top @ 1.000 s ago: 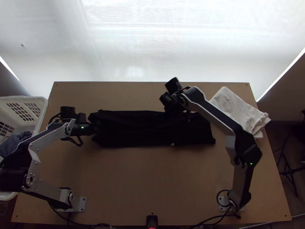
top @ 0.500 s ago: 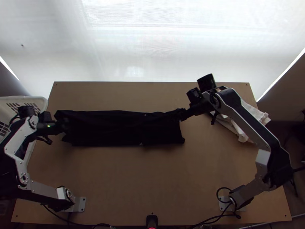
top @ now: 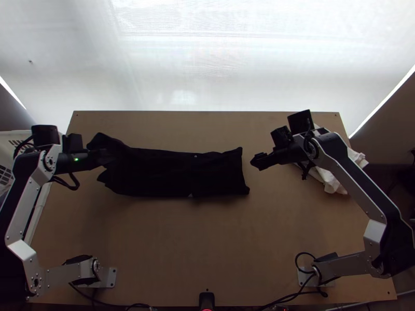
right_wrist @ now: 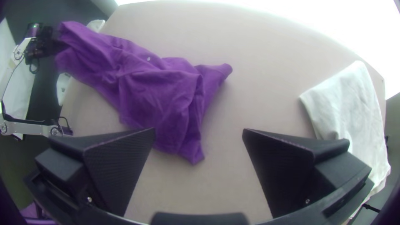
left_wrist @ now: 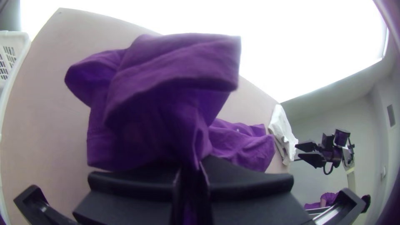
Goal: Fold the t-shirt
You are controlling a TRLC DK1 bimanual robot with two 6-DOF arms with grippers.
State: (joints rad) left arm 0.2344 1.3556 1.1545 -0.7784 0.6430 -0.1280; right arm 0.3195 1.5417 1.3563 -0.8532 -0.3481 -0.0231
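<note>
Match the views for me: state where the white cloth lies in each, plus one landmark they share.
Top view: the white cloth is right of centre, partly hidden by the right arm.
Left wrist view: between the t-shirt and the right tool.
Right wrist view: across a bare stretch of table from the t-shirt.
Shared landmark: the t-shirt.

T-shirt (top: 171,173) — narrow strip, one end lifted

A screen (top: 181,67) (bright white) backs the table (top: 207,238).
</note>
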